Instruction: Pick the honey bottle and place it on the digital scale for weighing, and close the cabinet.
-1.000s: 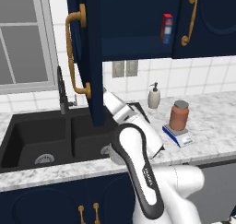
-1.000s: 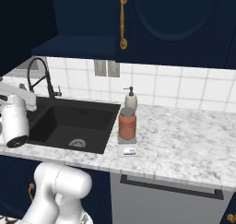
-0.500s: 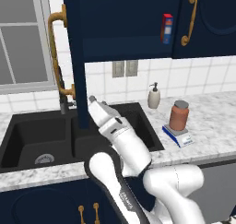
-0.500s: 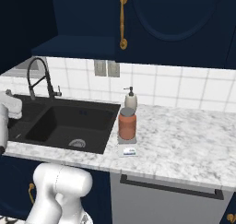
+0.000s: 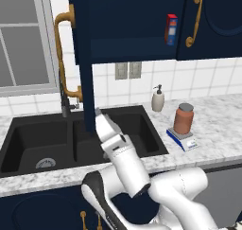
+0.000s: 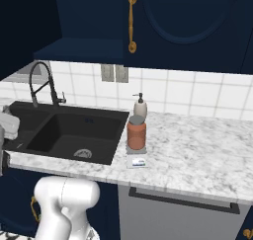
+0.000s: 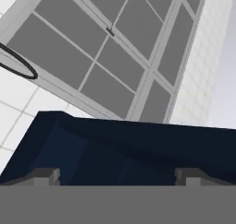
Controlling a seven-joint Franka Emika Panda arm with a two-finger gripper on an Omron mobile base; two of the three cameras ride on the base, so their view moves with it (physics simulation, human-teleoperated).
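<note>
Navy cabinet (image 5: 137,23) mounted on the far wall, left door (image 5: 85,82) swung out toward the near side over the black sink (image 5: 28,144), gold handle (image 5: 64,58) on its outer face. Marble surface (image 5: 217,125) stretching right of the sink. White arm (image 5: 125,163) raised from the near side, its end close against the door's lower edge. Honey bottle (image 5: 183,119) upright on the digital scale (image 5: 182,138), right of the sink, a cream soap dispenser (image 5: 158,99) just beyond. Small red-and-blue box (image 5: 170,29) inside the cabinet. Gripper (image 7: 117,174) facing the door edge, jaws spread wide, holding nothing.
</note>
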